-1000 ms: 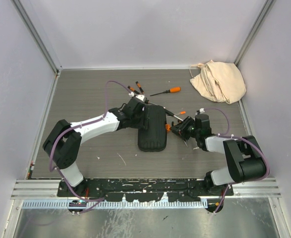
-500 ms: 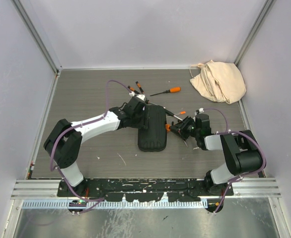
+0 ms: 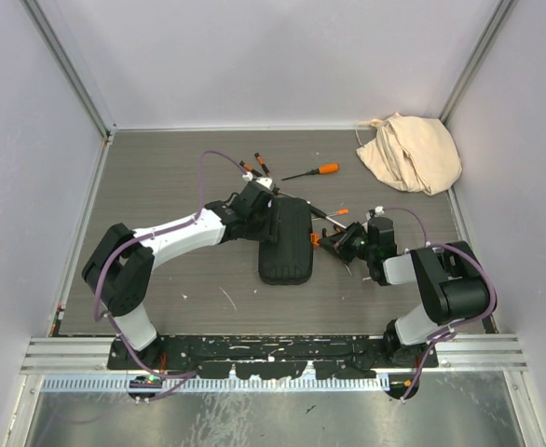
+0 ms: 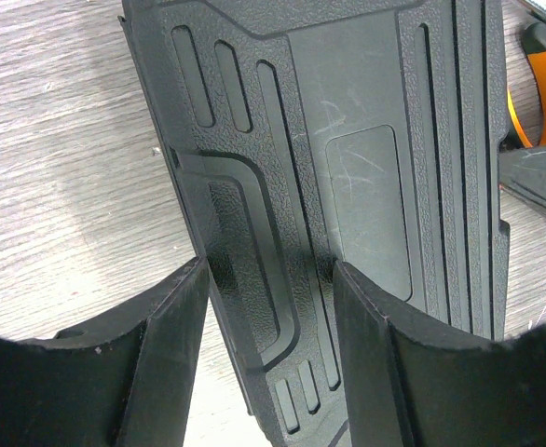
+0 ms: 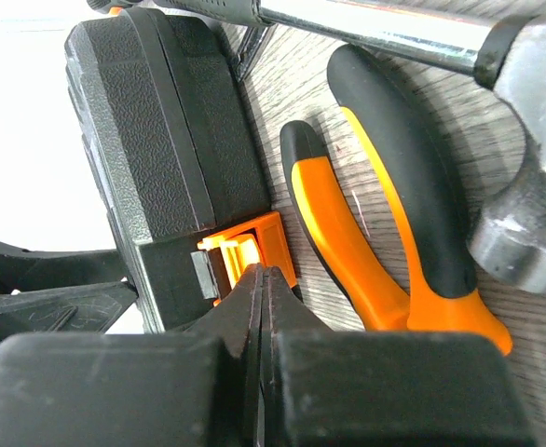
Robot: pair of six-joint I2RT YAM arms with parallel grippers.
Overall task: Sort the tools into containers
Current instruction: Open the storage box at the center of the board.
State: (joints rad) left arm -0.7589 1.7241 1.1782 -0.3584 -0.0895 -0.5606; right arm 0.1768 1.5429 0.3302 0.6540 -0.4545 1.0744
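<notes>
The black ribbed case (image 3: 285,242) lies shut in the middle of the table. My left gripper (image 3: 259,207) is over its far left corner. In the left wrist view that gripper (image 4: 271,270) is open: one finger (image 4: 175,345) hangs beside the case's edge and the other stands over the lid (image 4: 357,140). My right gripper (image 3: 334,244) is at the case's right side. In the right wrist view it (image 5: 262,272) is shut, its tips touching the orange latch (image 5: 254,244) with nothing between them. Orange-handled pliers (image 5: 375,186) and a hammer (image 5: 534,214) lie just beside the latch.
An orange-handled screwdriver (image 3: 312,171) lies beyond the case, and small orange-tipped tools (image 3: 254,169) lie near the left wrist. A beige cloth bag (image 3: 410,152) sits in the far right corner. Walls close in the table (image 3: 161,186) on three sides.
The right gripper's jaws have closed together at the orange latch, and the right arm's elbow has shifted slightly left. The left arm and the case have not moved.
</notes>
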